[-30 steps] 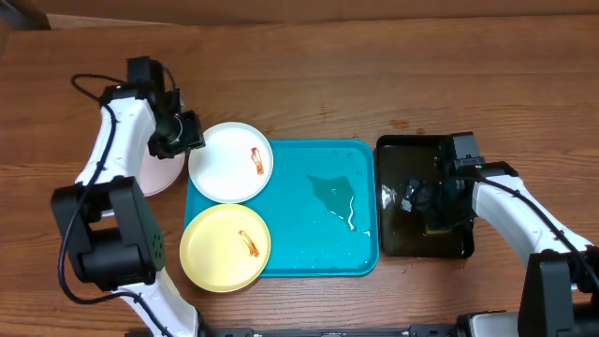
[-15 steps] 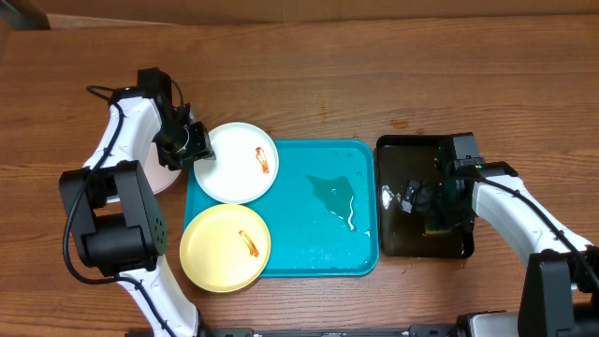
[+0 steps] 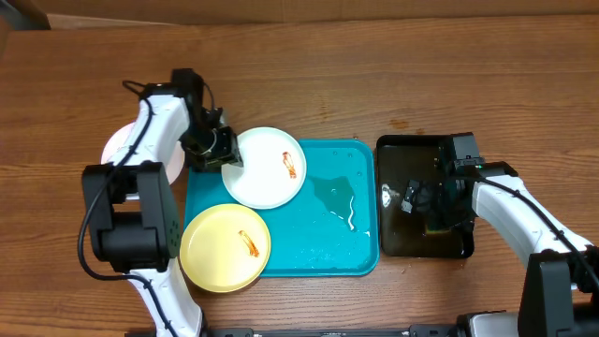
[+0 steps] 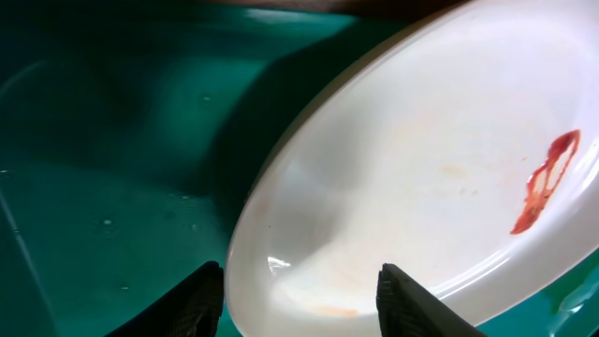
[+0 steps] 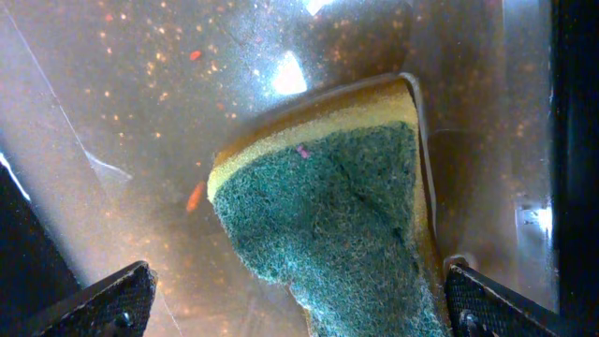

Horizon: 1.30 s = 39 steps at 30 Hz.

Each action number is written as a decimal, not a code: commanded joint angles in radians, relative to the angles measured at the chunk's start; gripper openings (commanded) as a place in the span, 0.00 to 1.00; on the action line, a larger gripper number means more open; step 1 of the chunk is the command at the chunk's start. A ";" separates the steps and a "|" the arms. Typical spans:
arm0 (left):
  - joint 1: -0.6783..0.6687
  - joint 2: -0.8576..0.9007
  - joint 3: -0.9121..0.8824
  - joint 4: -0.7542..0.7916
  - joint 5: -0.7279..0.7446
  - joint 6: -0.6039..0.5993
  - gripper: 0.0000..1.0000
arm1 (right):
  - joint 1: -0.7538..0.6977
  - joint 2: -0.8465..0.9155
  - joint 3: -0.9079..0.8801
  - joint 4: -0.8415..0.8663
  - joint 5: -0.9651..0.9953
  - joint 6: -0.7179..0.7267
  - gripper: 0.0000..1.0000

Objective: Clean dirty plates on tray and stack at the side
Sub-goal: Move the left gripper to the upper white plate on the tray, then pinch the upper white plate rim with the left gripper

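Sitting at the upper left of the blue tray [image 3: 318, 253], the white plate [image 3: 267, 168] has its rim between the fingers of the left gripper [image 4: 295, 300]. Only the wrist camera shows this, and whether they clamp is unclear. The right gripper [image 5: 295, 290] gapes around a sponge [image 5: 328, 187].

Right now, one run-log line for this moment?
left gripper: part open around rim of white plate, tilted over blue tray | right gripper: open over sponge in black tray | yellow plate: dirty, on blue tray

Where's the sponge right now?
In the right wrist view, the sponge lies in the black tray under the open right hand; overhead, that tray sits right of the turquoise tray.
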 commanded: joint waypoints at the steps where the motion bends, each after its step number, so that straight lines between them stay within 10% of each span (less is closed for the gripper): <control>1: -0.022 0.009 -0.003 -0.004 -0.078 0.021 0.55 | 0.002 0.002 -0.007 0.000 0.010 0.000 1.00; 39: -0.114 0.009 -0.056 0.013 -0.231 -0.023 0.26 | 0.002 0.002 -0.007 0.015 0.027 0.000 0.86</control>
